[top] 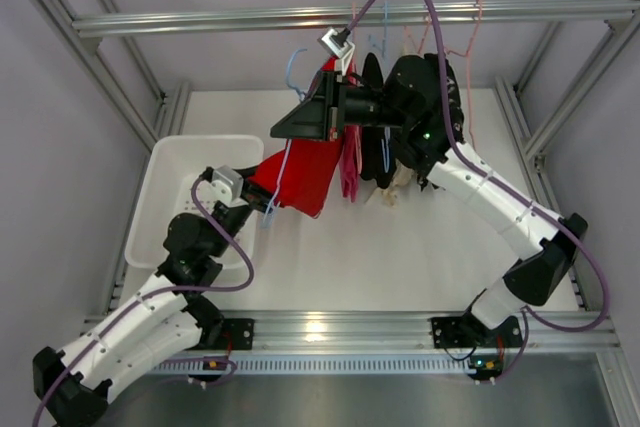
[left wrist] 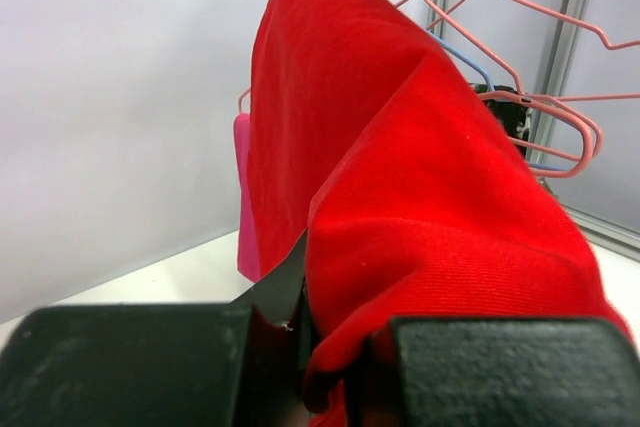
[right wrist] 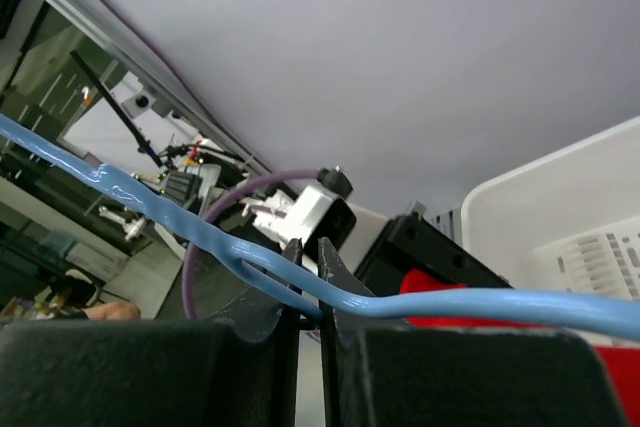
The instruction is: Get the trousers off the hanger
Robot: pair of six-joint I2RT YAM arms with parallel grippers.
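Two grips are in place at once. The left gripper is closed on a fold of the trousers. Red cloth is pinched between its fingers, and the rest of the garment rises ahead of and above the hand. The right gripper is clamped on the light-blue wire of the hanger, which passes between its jaws and runs out to either side of it.

From above, the trousers are seen hanging between the two hands, and a length of blue wire lies across the red cloth. The step in hand is judged to be the drawing of the cloth off that wire.

For this to be done well, the hanger should be held fixed by the right hand while the cloth is drawn by the left hand towards its own base. The pull should run along the wire rather than straight down, so that the hook is not loaded. Only a fold near the edge appears to be caught, so a slow, even pull is advised in case the cloth slips out.

A pink garment hangs just beyond the trousers from the left hand and should not be dragged along. The white bin lies below that hand.
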